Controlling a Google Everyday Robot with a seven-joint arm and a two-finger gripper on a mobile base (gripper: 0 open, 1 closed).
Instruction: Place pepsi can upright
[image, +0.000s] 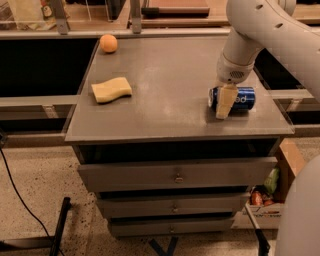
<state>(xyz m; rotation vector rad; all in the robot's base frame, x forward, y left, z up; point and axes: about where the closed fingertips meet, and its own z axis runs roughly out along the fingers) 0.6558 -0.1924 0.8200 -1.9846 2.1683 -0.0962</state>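
Pepsi can lies sideways on grey table, end effector at it

On your grey bench, a yellow sponge is lying at left, an orange sitting at the far-left corner behind it.

The gripper sits low at the right end of a grey cabinet top. Directly beneath it are three drawers. A speckled floor spreads down to its left, and a cardboard box stands below to its right.
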